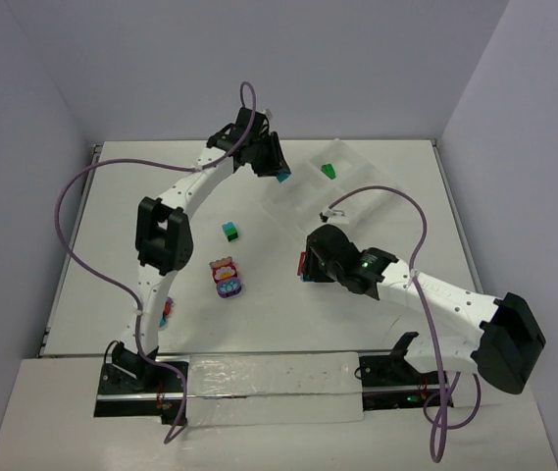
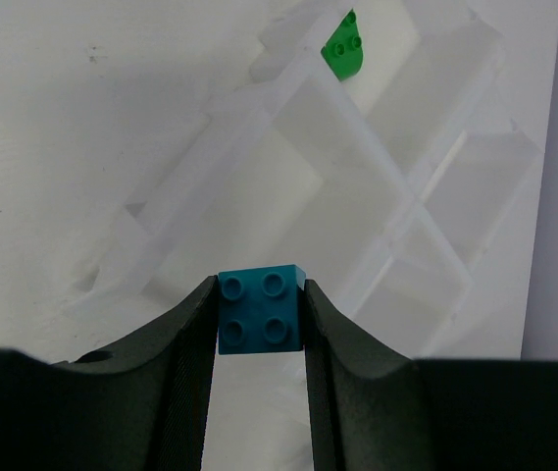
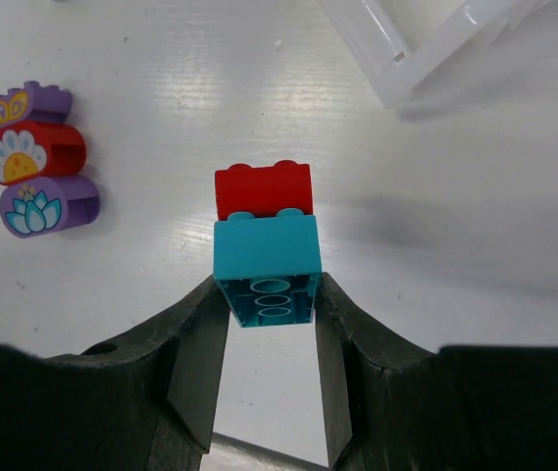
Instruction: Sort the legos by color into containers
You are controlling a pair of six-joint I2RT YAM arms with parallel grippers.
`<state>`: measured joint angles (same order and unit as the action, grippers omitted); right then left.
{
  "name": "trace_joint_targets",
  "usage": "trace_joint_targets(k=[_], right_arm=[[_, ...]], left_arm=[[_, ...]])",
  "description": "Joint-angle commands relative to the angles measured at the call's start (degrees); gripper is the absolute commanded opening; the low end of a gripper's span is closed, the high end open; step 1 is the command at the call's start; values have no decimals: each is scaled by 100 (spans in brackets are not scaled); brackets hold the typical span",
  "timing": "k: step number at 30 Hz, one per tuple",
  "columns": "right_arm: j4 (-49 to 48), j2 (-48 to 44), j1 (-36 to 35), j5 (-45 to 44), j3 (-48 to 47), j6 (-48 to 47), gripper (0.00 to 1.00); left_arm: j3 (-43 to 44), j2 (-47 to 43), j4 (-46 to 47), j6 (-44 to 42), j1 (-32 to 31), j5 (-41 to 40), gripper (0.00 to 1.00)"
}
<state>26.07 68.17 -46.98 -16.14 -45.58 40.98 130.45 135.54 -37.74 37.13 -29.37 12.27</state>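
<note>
Now: clear tray (image 1: pixel 381 182) toward far right corner of table (image 1: pixel 112 196); green brick (image 2: pixel 343 49) in one far compartment. Your left hand (image 2: pixel 259 294) clamped on teal brick (image 2: pixel 259 314), just beside tray's left edge. Your right hand (image 3: pixel 271 294) clamped on teal-and-red stack (image 3: pixel 264 255), mid-table. Right wrist and top views show flower prints on purple-red clump (image 3: pixel 33 162); only top view shows loose teal-green brick (image 1: pixel 229 232).

The tabletop (image 3: pixel 475 245) looks like white-painted board, matt, with a faint grain running across it. The compartment tray (image 2: pixel 357 147) is clear plastic, frosted and milky along its walls. The teal brick (image 2: pixel 259 309), the green brick (image 2: pixel 344 49), the red brick (image 3: pixel 263 186) and the turquoise brick (image 3: pixel 266 260) are smooth moulded plastic with a soft sheen. The fingers (image 2: pixel 161 373) of the left gripper (image 2: pixel 259 334) are matt black plastic, finely textured.
</note>
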Motion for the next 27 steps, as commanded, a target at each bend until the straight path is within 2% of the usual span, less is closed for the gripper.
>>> trace_joint_targets(k=[1,7,9,12,14,20,23,27], right_arm=[[56,57,37,-264,-20,187,11],[36,202,37,-211,-119,222,11],[85,187,39,-261,-146,206,11],[155,162,31,-317,-179,171,11],[160,164,31,-303,-186,160,11],[130,118,32,-122,-291,75,11],[80,-90,31,37,-364,-49,11],[158,-423,49,95,-502,-188,11]], left_arm=[[317,146,442,40,-48,30,0],[611,585,512,105,-125,-106,0],[613,650,576,147,-132,-75,9],[617,655,603,150,-139,-12,33],[593,605,577,129,-139,0,46],[317,145,495,8,-151,54,63],[62,-423,410,-98,-166,56,72],[-169,-1016,143,-321,-166,25,75]])
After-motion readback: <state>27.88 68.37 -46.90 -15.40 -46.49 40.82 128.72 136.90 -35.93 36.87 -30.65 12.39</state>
